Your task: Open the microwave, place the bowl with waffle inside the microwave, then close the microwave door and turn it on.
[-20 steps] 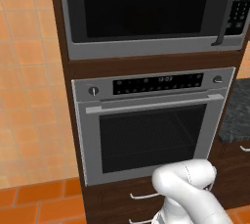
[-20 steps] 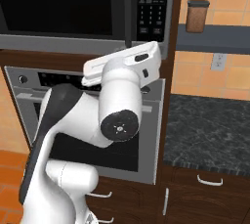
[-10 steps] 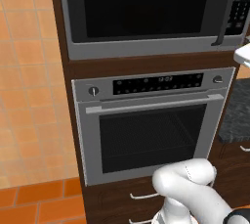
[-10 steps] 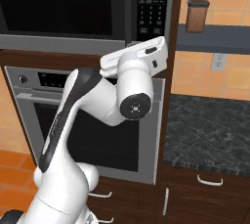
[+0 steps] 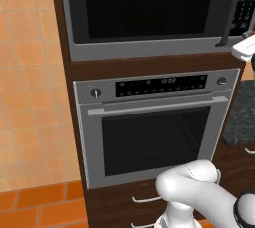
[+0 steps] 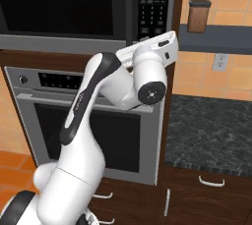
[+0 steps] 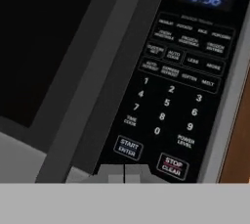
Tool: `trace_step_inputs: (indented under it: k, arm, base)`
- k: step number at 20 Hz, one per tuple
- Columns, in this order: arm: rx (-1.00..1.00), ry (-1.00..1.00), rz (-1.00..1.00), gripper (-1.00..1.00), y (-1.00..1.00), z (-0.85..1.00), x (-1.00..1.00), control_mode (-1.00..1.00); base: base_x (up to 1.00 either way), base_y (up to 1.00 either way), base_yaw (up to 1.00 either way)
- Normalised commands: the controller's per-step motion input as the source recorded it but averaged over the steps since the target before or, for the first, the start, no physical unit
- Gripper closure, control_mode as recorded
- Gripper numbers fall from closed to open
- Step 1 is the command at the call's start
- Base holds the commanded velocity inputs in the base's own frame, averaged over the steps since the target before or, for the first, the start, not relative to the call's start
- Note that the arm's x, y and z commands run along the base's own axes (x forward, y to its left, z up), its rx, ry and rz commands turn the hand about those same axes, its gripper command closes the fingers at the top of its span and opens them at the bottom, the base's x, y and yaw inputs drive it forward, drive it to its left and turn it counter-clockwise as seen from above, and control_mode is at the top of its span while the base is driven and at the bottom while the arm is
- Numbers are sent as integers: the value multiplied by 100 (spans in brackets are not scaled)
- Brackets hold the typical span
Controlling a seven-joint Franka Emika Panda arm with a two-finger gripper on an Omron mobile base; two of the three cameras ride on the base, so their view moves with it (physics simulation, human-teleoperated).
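The microwave [image 5: 144,13] is built in above the oven, and its microwave door [image 5: 149,8] of black glass is closed, with the dark handle strip [image 5: 232,10] at its right. My gripper [image 7: 124,173] is shut with nothing in it. It hangs close in front of the keypad [image 7: 180,91], just below the Start/Enter button [image 7: 128,147]. From the right base view my white hand [image 6: 152,47] sits at the microwave's lower right corner under the keypad [image 6: 153,3]. The bowl and the waffle are out of view.
A silver oven [image 5: 154,122] with a bar handle sits under the microwave. To the right lies a dark stone counter [image 6: 211,130] over brown drawers, with a brown jar [image 6: 198,16] on a shelf above it.
The arm has lifted and reached forward, bringing the hand up and right toward the microwave's keypad. The hand's white end has come into the left base view at its right edge.
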Motion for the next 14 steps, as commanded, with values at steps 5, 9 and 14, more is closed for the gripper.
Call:
trace_step_inputs:
  k: [5, 9, 14]
  arm:
    - [-7, 0, 0, 100, 0, -5, 51, -100]
    - [-5, 0, 0, 100, 0, 0, 60, -100]
    - [-3, -1, 0, 100, 0, 0, 66, -100]
  base:
    - [0, 0, 0]
    - [0, 0, 0]
    - [0, 0, 0]
